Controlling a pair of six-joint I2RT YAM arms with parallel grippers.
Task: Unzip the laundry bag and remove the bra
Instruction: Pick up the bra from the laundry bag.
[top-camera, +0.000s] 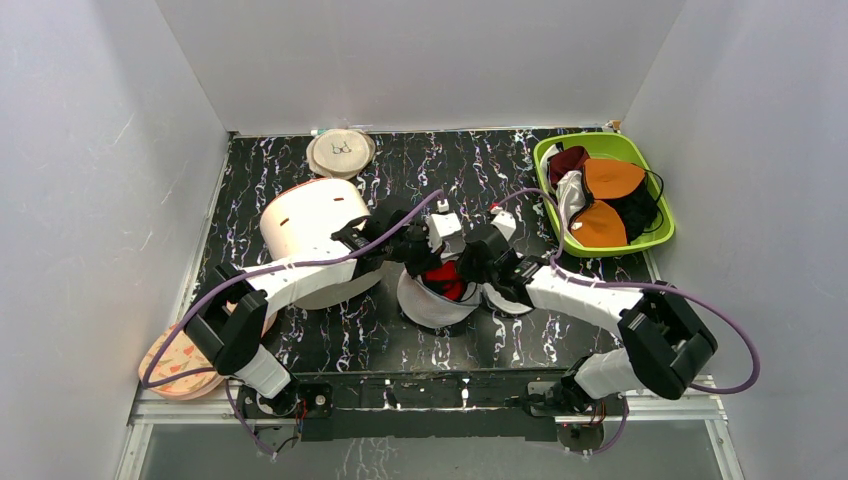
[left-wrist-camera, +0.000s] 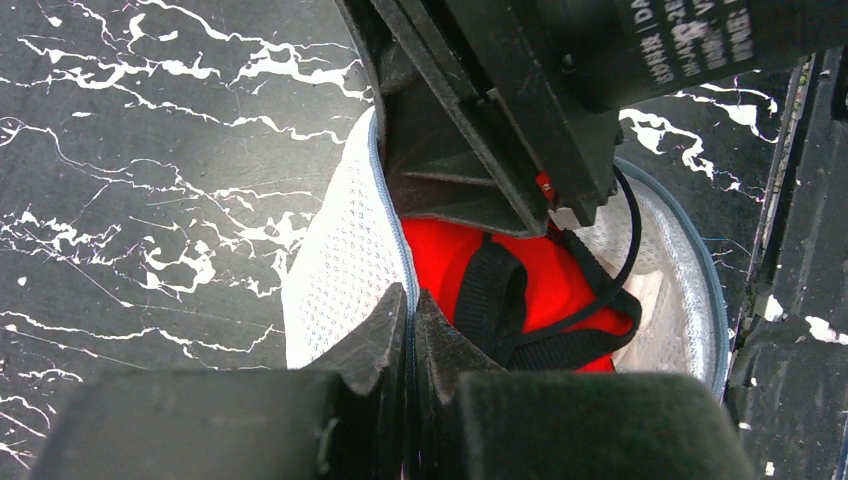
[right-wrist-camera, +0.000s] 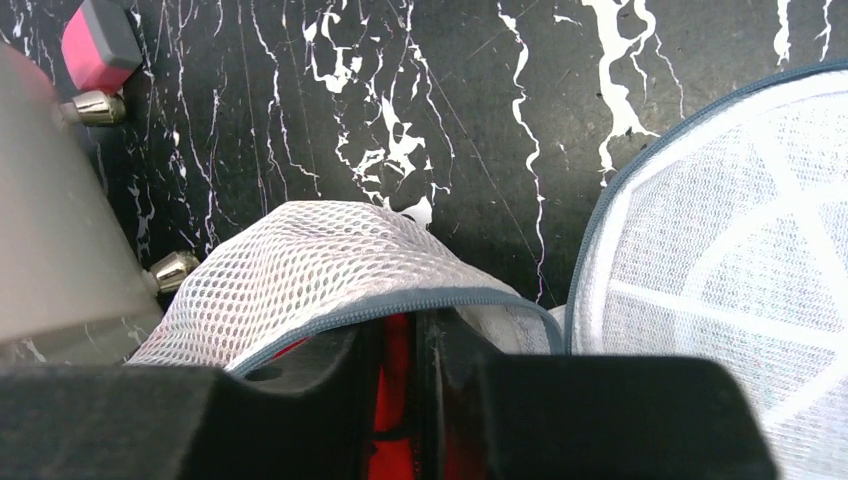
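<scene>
On the marbled table (top-camera: 350, 338), left gripper (left-wrist-camera: 412, 300) pinches the laundry bag (left-wrist-camera: 340, 260) rim, right gripper (right-wrist-camera: 405, 325) nips the bra (left-wrist-camera: 440, 262) inside.

Black table top (top-camera: 470, 170) with white marble-like veins. About in its middle, toward the near edge, the laundry bag (top-camera: 430, 305), white mesh, lying open. Just left of the laundry bag, a big cream cylinder (top-camera: 310, 225). Well behind the laundry bag and a little left, at the back edge, a flat beige disc (top-camera: 340, 153) with a bra drawing. Behind and right of the laundry bag, well apart, a green basket (top-camera: 600, 141) holding garments. Far left of the laundry bag, at the near corner, a flat orange patterned piece (top-camera: 175, 365).
</scene>
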